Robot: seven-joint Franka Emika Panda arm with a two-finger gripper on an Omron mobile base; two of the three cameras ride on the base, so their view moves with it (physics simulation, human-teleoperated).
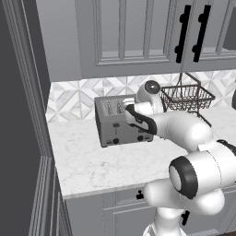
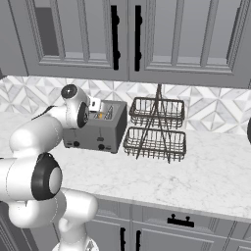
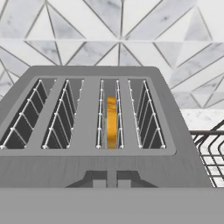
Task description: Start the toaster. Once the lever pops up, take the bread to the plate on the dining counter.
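Wire basket rack just beside toaster; end effector nearly closed, empty, above bread.

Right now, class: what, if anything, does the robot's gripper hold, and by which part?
Nothing. The gripper is nearly shut and empty over the toaster, and the bread sits untouched in a slot.

Base views flank the toaster from the front, hand view close above its slots
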